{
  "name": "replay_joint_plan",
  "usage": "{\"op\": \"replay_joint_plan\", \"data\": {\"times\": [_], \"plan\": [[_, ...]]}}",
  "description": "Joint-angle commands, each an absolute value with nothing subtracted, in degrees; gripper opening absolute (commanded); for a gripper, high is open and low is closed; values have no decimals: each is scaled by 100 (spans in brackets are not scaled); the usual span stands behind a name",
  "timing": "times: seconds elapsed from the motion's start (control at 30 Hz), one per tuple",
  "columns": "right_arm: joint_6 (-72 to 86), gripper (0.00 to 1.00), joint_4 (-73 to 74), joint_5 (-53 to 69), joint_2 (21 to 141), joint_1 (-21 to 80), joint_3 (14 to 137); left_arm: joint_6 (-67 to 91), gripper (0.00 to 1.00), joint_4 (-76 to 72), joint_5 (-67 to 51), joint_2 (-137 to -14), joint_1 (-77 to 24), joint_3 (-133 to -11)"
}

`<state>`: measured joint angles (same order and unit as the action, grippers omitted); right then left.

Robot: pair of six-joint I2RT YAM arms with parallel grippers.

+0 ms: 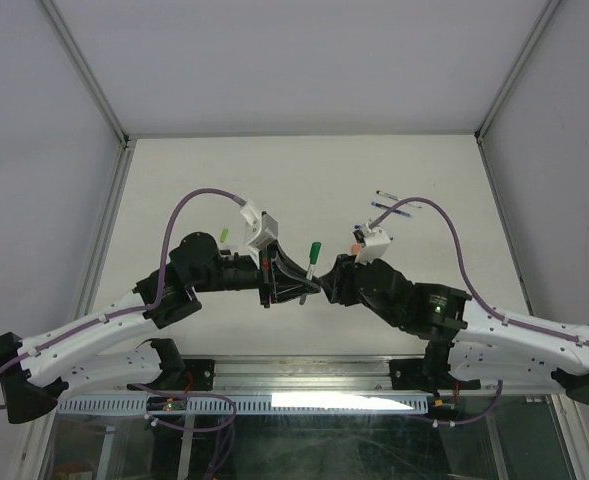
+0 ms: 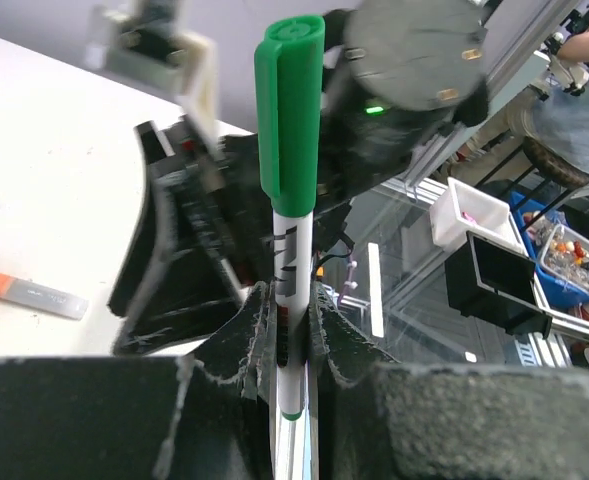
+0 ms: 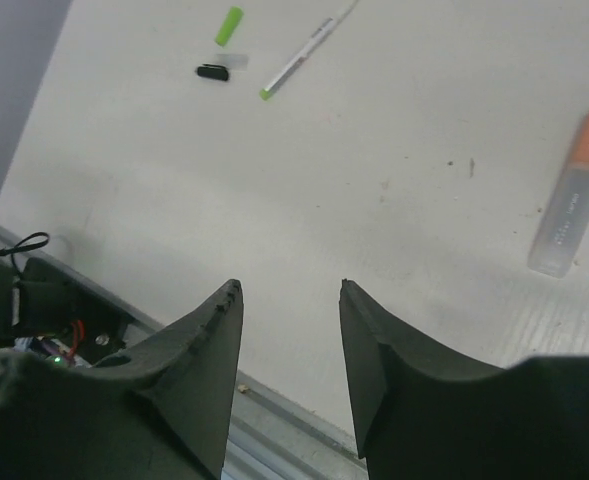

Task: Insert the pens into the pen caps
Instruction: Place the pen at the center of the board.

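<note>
Dead centre over the tabletop point(image 1: 304, 170), the left end effector point(image 2: 292, 330) pinches a white pen point(image 2: 292, 240) upright, and its green cap point(image 2: 289, 110) looks seated: one done! Right end effector point(image 3: 289, 300) hangs spread, empty. Up at eleven o'clock from it, a bare pen point(image 3: 304, 50), lime cap point(image 3: 230, 25) and black cap point(image 3: 212, 72) are left to do.

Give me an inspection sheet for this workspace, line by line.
Surface: white table, a few dark specks.
Job's things: green-capped pen upright in left pincer; lime cap, black cap, white pen and orange-capped marker lie loose.
Clutter: a few other pens.
Grippers: left pincer shut on green-capped pen; right pincer open, empty.
Cables: purple cables loop over both arms.
Surroundings: storage bins beyond the table edge.
</note>
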<state>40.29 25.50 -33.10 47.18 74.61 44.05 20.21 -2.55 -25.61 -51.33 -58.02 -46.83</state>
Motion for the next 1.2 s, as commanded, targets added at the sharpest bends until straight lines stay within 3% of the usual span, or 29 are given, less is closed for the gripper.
{"op": "replay_joint_plan", "data": {"times": [0.0, 0.2, 0.4, 0.67, 1.17], "plan": [[4269, 46, 2733, -2100, 5168, 6584, 4546, 1806, 0, -324, -2614, -5149, -5758, -4977], [4605, 50, 2600, -502, 5536, 5052, 4192, 2054, 0, 253, -1389, -5356, -5757, -5076], [4980, 59, 2335, -157, 5027, 4085, 3623, 2417, 0, 1159, 59, -5908, -5728, -5374], [5220, 62, 3025, -857, 4316, 4017, 3595, 2836, 0, 2130, 672, -7734, -5191, -6243], [5246, 63, 3444, -616, 3929, 4019, 3509, 2953, 0, 3178, 1246, -10698, -4433, -8150]]}}
